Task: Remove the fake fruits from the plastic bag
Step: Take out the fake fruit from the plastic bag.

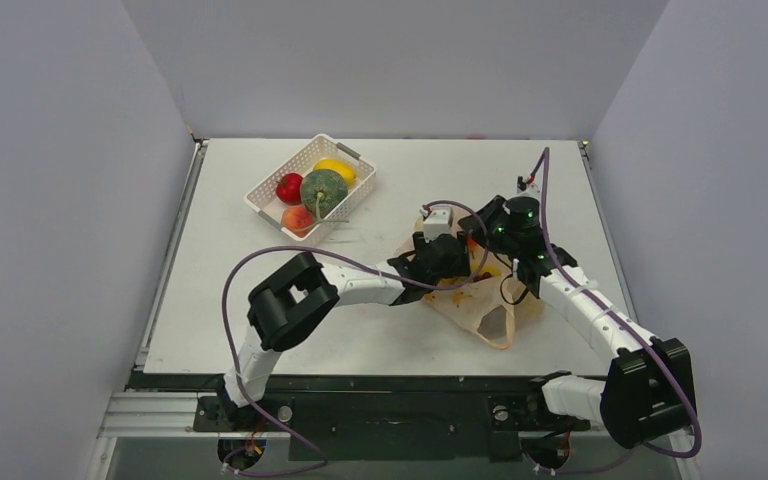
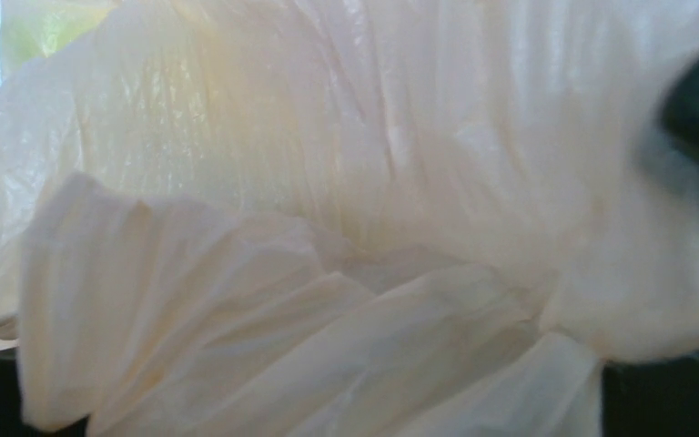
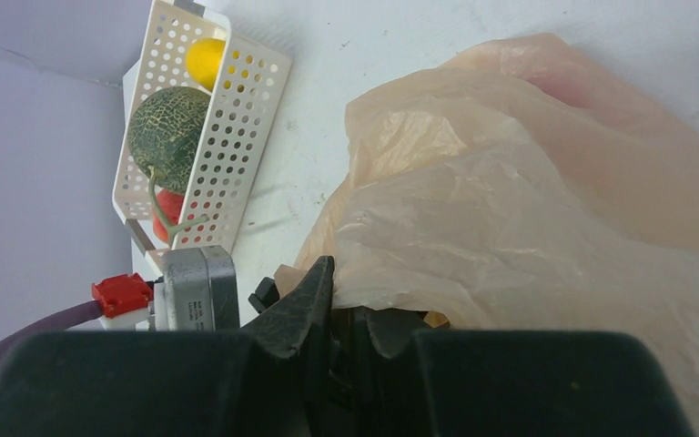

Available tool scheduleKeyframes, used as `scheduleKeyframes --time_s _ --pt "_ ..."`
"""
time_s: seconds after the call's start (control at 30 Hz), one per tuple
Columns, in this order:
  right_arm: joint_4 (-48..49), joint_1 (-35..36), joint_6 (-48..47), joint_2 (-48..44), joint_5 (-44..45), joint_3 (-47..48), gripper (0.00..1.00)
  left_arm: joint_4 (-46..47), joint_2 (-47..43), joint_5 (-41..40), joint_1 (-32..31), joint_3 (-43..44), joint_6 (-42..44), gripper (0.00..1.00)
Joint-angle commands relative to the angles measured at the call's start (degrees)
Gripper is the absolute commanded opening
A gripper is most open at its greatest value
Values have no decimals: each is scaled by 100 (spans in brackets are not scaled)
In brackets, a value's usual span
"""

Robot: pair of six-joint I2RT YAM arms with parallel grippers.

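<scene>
**Four fruits out, both arms at the bag: where this could go sideways**

Top view: the white basket (image 1: 282, 166) at the back of the table (image 1: 260, 310) holds the red apple (image 1: 289, 188), green melon (image 1: 323, 192) and yellow oval fruit (image 1: 337, 169), plus a peach (image 1: 298, 218). The plastic bag (image 1: 485, 310) lies crumpled right of centre, well apart from the basket. The left gripper (image 1: 438, 262) and right gripper (image 1: 482, 238) are both at its far end, very near each other.

Left wrist: mostly pale crinkled film filling the frame. Its own fingers show at the bottom corners, wide apart, but I can't tell whether any fruit is near.

Right wrist: jaws pressed together with the bag's edge running in between, so it looks pinched on the film.

Worries, just my read:
- The left closes on film instead of fruit and drags the whole bag.
- The thin plastic rips under opposing pulls.
- The pinch slips and the mouth flops shut.
- Two wrists that close could bump.
</scene>
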Motion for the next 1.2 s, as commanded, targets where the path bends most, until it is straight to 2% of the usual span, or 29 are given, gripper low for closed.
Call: scheduleKeyframes --time_s 0.0,0.1,0.23,0.27,0.33,0.4,0.5,0.57,0.6,0.73,0.8,1.07,1.17 --pt "34 176 73 -345 -659 -18 7 87 678 -280 124 509 -116 66" --pt "7 167 75 -452 -665 -73 7 227 872 -346 119 667 38 59" --pt "-137 157 -16 -583 -612 -145 8 449 1055 -65 241 755 255 43" --pt "-193 155 -65 -632 -597 -179 8 493 1062 13 302 759 304 33" --pt "-283 157 -152 -700 -518 -236 9 535 985 367 401 721 343 20" --pt "-387 146 -278 -755 -371 -284 10 584 772 824 471 585 351 17" --pt "-507 147 -477 -811 -85 -347 19 775 331 1953 588 147 235 15" --pt "-617 137 -643 -831 53 -359 30 727 -15 2657 676 -42 97 9" --pt "-693 149 -771 -867 130 -366 37 690 -241 3067 736 -192 -3 2" --pt "-899 185 -1043 -1113 237 -518 54 700 -838 3855 865 -624 -347 0" --pt "-977 236 -1109 -1313 198 -650 57 615 -1057 4125 907 -790 -504 0" --pt "-1472 495 -1155 -2228 784 -1128 58 935 -1742 5080 984 -1294 -878 0" --pt "-1337 504 -1212 -2527 814 -1421 53 1088 -2073 5228 1025 -1506 -1059 0"
